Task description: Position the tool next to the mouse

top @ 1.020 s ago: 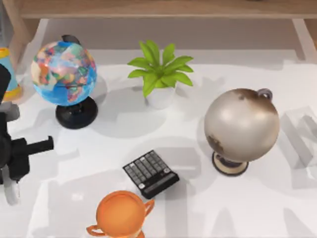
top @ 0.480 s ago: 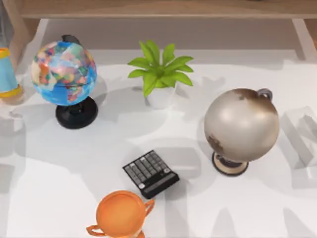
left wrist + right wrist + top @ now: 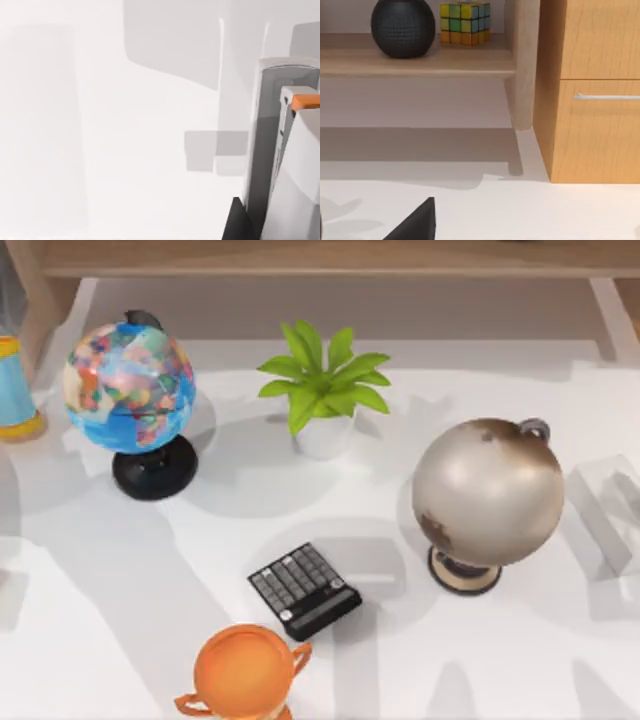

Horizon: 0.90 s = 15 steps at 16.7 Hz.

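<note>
The calculator (image 3: 304,590) lies flat on the white table (image 3: 120,570), near the middle of its front part, apart from an orange cup (image 3: 243,670) nearer the front edge and a grey-brown globe (image 3: 488,492) to its right. Farther back I see a potted plant (image 3: 323,390) and, at the left, a blue globe (image 3: 129,388). Of my left gripper (image 3: 237,222) and right gripper (image 3: 417,222) I get just a dark edge each, so I cannot tell whether either is open or closed

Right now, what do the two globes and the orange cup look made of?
The colourful globe looks like glossy printed plastic on a black base. The pale globe looks like matte, weathered metal or stone, judging by its brown patches. The orange cup looks like smooth plastic or glazed ceramic.
</note>
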Tool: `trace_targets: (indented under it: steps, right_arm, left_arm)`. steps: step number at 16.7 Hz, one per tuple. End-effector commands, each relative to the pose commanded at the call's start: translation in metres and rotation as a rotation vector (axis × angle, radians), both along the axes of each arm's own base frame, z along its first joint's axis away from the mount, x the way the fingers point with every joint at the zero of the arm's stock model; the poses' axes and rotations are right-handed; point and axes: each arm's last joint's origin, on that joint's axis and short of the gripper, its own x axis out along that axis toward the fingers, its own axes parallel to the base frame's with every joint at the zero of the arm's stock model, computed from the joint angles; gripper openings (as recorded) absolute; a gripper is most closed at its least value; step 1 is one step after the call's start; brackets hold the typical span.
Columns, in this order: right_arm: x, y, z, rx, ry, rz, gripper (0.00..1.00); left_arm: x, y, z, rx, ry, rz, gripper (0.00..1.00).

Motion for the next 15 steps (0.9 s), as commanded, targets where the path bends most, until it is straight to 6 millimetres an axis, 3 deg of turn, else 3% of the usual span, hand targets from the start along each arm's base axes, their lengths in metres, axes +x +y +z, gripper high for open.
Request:
trace_targets:
  steps: [15]
  right_arm:
    - [0.0, 0.0, 0.0, 0.0, 0.0, 0.0, 1.0]
  left_arm:
    - [0.0024, 0.0013, 0.0093, 0.03, -0.06, 0.002, 0.0]
